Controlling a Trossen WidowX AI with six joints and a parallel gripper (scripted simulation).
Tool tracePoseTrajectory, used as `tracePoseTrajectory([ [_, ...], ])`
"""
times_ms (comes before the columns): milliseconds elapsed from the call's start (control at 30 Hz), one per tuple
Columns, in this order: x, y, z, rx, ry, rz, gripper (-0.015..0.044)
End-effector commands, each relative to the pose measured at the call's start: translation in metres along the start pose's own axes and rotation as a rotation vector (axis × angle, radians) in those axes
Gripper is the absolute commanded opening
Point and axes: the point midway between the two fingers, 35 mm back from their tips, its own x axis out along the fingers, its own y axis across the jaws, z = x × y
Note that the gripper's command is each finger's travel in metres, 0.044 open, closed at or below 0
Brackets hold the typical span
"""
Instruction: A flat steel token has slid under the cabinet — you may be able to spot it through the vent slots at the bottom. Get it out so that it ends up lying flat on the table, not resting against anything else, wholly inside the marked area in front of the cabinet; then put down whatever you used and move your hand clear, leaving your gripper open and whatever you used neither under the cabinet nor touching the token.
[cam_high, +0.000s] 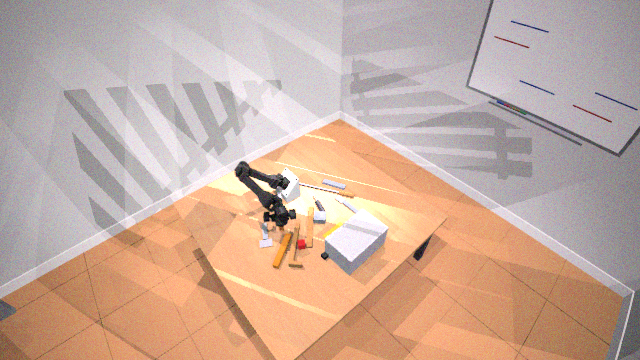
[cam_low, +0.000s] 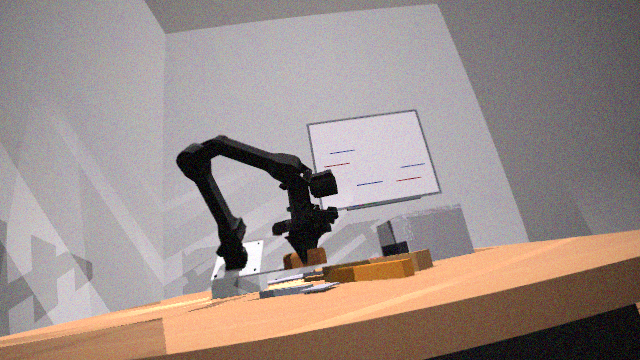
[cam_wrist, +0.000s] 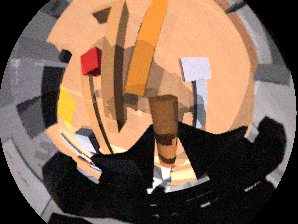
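Note:
My gripper (cam_high: 276, 226) (cam_low: 304, 253) (cam_wrist: 162, 124) is shut on the brown handle of a tool with a thin metal shaft and holds it low over the table, left of the other tools. The white cabinet (cam_high: 356, 240) (cam_low: 425, 229) stands to the right on the table. A yellow marked area (cam_high: 330, 231) (cam_wrist: 67, 104) shows in front of it. The steel token is not visible in any view.
An orange bar (cam_high: 282, 250) (cam_low: 372, 271) (cam_wrist: 147, 46), a T-shaped wooden rake (cam_high: 295, 248) (cam_wrist: 120, 63), a wooden stick (cam_high: 309, 227) and a red cube (cam_high: 301, 244) (cam_wrist: 91, 62) lie between me and the cabinet. A grey angled piece (cam_high: 264, 237) (cam_wrist: 194, 68) lies just beside the gripper. Several grey tools lie behind.

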Motion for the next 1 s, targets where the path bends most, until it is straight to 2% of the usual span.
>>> tracePoseTrajectory([
  [0,0.006,0.002,-0.003,-0.001,0.009,0.006,0.0],
  [967,0.041,0.002,-0.004,0.009,0.008,0.005,0.0],
])
